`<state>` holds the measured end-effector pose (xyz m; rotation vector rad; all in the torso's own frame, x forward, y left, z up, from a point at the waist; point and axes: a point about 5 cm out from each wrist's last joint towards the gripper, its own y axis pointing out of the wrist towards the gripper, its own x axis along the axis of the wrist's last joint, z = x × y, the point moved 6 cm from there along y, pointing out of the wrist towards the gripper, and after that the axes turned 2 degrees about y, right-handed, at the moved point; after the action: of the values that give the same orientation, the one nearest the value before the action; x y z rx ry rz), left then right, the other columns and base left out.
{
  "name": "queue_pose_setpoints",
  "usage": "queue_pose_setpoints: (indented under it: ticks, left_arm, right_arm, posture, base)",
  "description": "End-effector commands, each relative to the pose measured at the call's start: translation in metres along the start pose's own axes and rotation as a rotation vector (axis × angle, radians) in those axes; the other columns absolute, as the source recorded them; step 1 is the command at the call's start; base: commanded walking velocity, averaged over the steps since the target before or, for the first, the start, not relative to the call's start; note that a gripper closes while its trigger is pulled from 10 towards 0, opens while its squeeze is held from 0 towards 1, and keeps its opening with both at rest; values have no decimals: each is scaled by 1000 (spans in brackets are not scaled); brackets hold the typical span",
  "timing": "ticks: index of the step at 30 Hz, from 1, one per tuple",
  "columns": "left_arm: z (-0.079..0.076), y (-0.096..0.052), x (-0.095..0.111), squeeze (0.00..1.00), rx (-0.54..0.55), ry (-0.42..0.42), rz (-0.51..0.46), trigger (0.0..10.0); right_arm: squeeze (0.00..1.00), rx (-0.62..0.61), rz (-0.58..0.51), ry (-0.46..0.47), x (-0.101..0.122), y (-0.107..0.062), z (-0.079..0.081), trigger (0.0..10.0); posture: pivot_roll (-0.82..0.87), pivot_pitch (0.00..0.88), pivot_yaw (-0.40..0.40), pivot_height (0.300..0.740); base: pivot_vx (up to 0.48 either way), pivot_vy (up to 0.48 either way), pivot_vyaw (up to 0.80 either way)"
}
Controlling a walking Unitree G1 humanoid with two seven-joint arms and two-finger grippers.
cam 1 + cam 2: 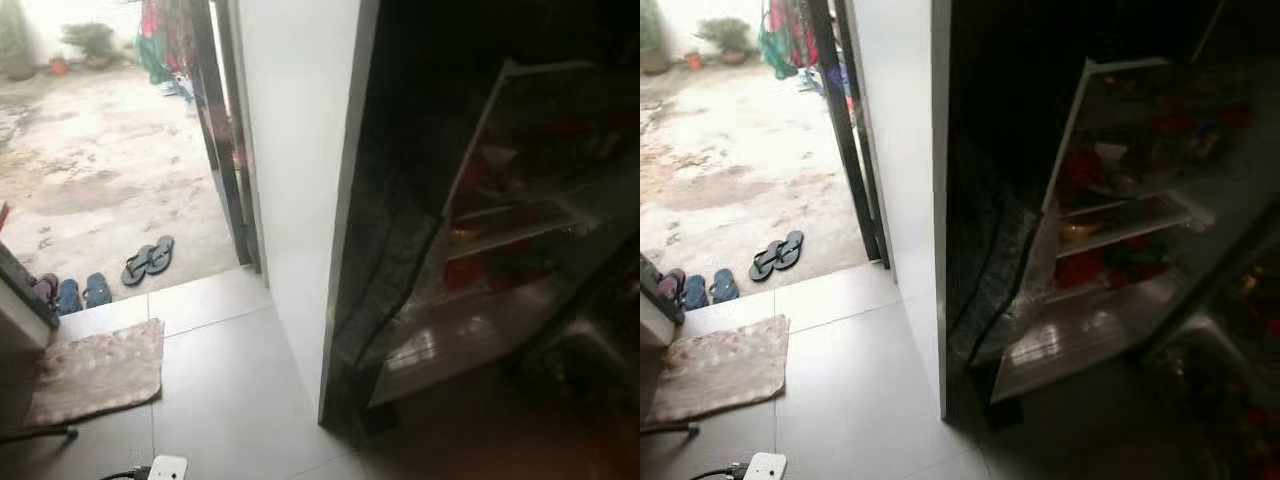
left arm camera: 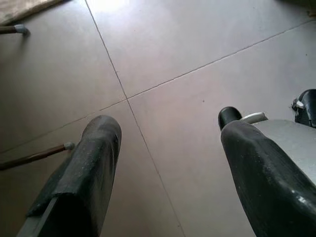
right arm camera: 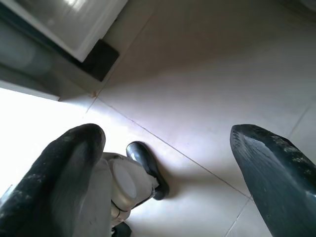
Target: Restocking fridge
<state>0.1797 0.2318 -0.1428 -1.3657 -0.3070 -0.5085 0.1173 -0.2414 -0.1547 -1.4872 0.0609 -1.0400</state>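
An open fridge (image 1: 480, 230) stands at the right, dark inside, with its door (image 1: 300, 190) swung toward me edge-on. Glass shelves (image 1: 1120, 225) hold blurred red and orange items that I cannot identify. My left gripper (image 2: 168, 148) hangs open over grey floor tiles with nothing between its fingers. My right gripper (image 3: 168, 148) is open too, pointing down at the tiles near the fridge's bottom corner (image 3: 98, 59), and holds nothing.
A doorway at the left opens onto a concrete yard (image 1: 90, 150) with slippers (image 1: 148, 258) at the threshold. A doormat (image 1: 95, 372) lies on the tiles, a white power strip (image 1: 166, 468) near the bottom edge. My left gripper shows beside the right gripper.
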Motion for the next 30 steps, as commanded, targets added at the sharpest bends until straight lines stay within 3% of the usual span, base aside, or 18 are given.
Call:
queue_pose_setpoints:
  ticks: [1,23,30]
  left_arm:
    - [-2,0,2,0,-4,0,-5,10000]
    - [-1,1,6,0,-9,29,0,10000]
    - [0,2,7,0,-8,33,-1,10000]
  right_arm:
    - [0,-12,12,-39,-3,-1,-4,10000]
    - [0,13,20,-56,-3,0,2,10000]
    - [0,3,10,-43,-2,0,2,10000]
  posture:
    - [-76,18,16,740]
    - [-74,9,25,740]
    - [-82,17,34,740]
  base:
    - [0,0,-788]
    - [0,77,-778]
    - [0,0,-141]
